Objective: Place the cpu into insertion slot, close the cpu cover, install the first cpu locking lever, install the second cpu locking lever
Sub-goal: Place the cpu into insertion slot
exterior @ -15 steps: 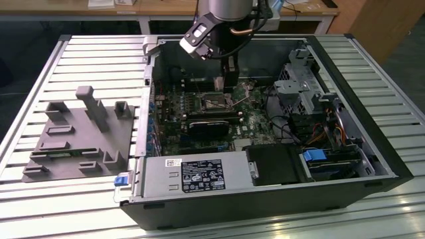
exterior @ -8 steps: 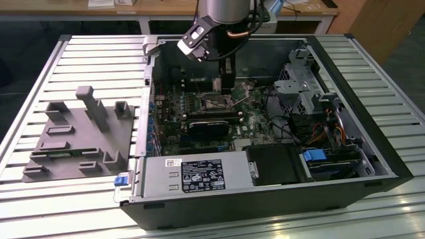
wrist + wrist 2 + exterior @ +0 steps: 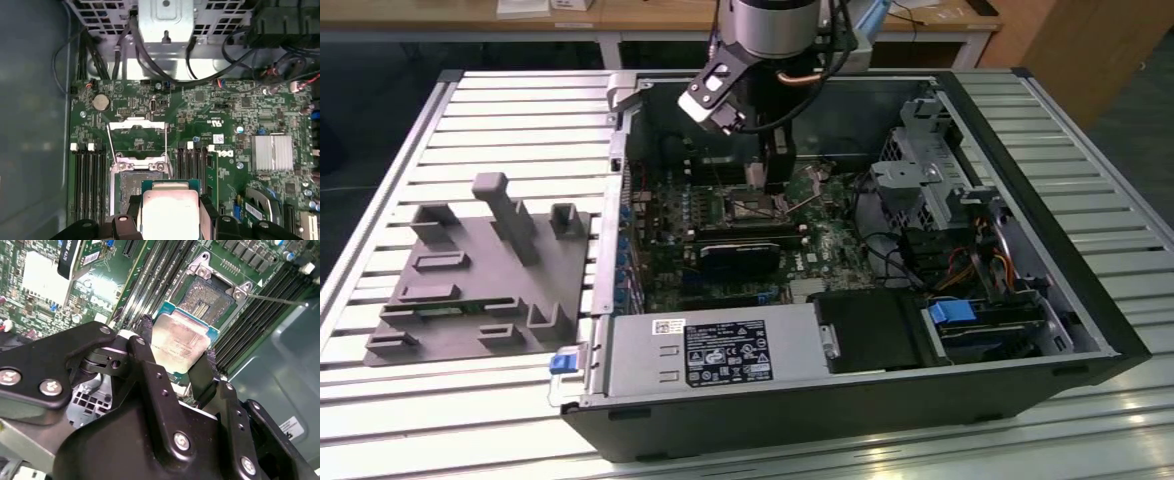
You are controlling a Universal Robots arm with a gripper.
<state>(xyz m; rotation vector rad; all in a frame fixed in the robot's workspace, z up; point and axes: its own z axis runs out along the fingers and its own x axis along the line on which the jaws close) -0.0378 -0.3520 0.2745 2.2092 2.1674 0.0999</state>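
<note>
Only the DELL logo reads clearly: a printed label point(image 3: 727, 355) sits on the power supply point(image 3: 640, 372), white markings on the green motherboard point(image 3: 210, 115).

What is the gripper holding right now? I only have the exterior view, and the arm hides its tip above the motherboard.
Observer: In the second wrist view the gripper is shut on the cpu, gripping it by two opposite edges, with the pale metal face toward the camera.
Operator: Is it seated in the insertion slot?
Observer: No. In both wrist views the insertion slot shows its contacts bare, and the chip is held clear of it, not in it.
</note>
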